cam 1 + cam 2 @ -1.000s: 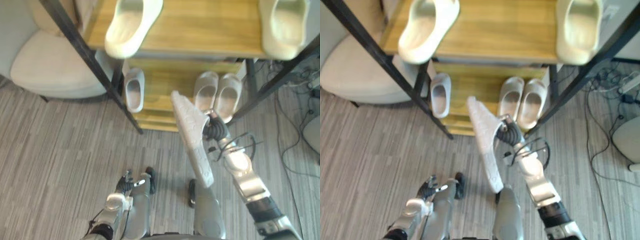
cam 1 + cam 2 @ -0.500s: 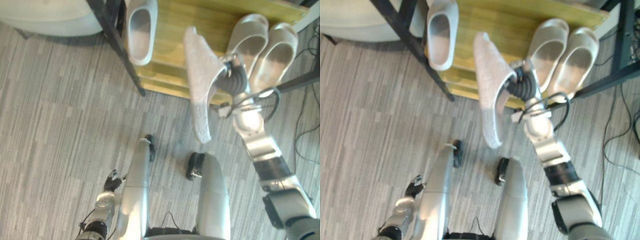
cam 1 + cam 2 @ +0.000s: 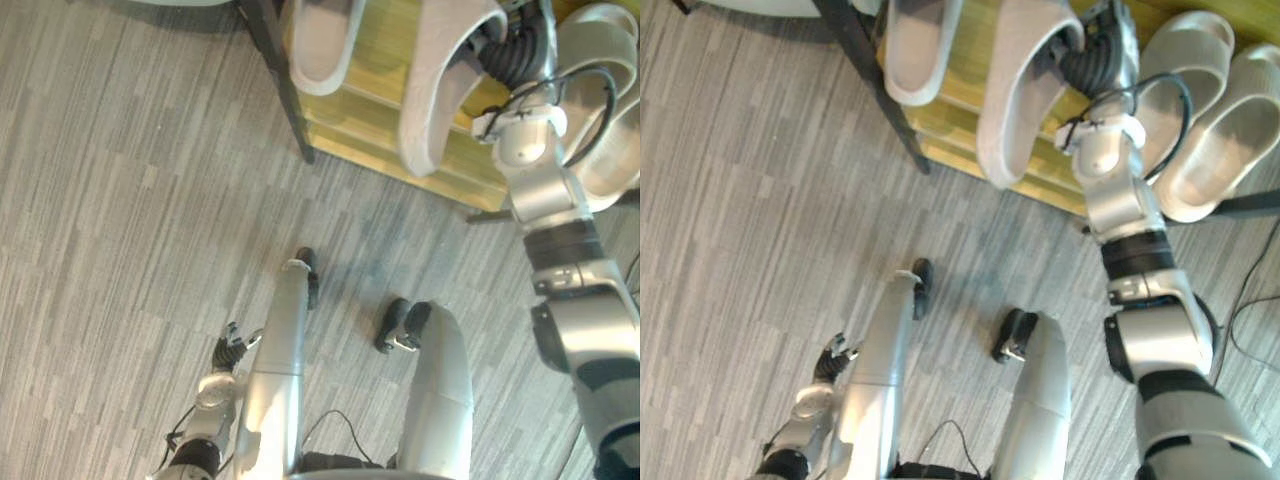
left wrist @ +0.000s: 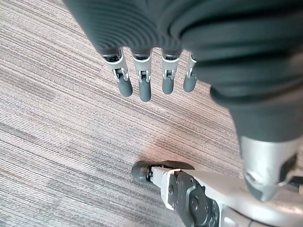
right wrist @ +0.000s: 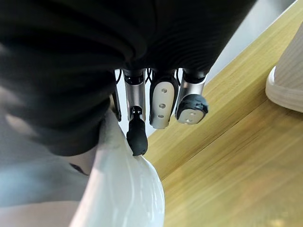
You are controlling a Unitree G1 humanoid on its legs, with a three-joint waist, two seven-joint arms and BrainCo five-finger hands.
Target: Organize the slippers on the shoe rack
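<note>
Low by floor (image 3: 120, 200): L hand (image 3: 228, 352), fingers (image 4: 144, 90) straight, empty per L wrist view. Farther: R hand (image 3: 1095, 50) clenched on 1 slipper (image 3: 440, 90) at rack shelf (image 3: 350, 125) front edge, grip clear in R wrist view. On shelf: 1 lone slipper (image 3: 320, 45) L end, 2 paired slippers (image 3: 1230, 135) R end.

The slipper (image 3: 1012, 120) looks smooth and matt, the shoe rack (image 3: 365, 95) grained wood, the floor (image 3: 120, 200) rough carpet.

A pale grey slipper (image 3: 1012, 110) is held at the top centre by the right hand (image 3: 1098, 45), overhanging the front edge of the wooden shoe rack (image 3: 955, 112). 1 slipper (image 3: 912, 55) lies left of it, and 2 slippers (image 3: 1230, 140) lie side by side at the right.
</note>
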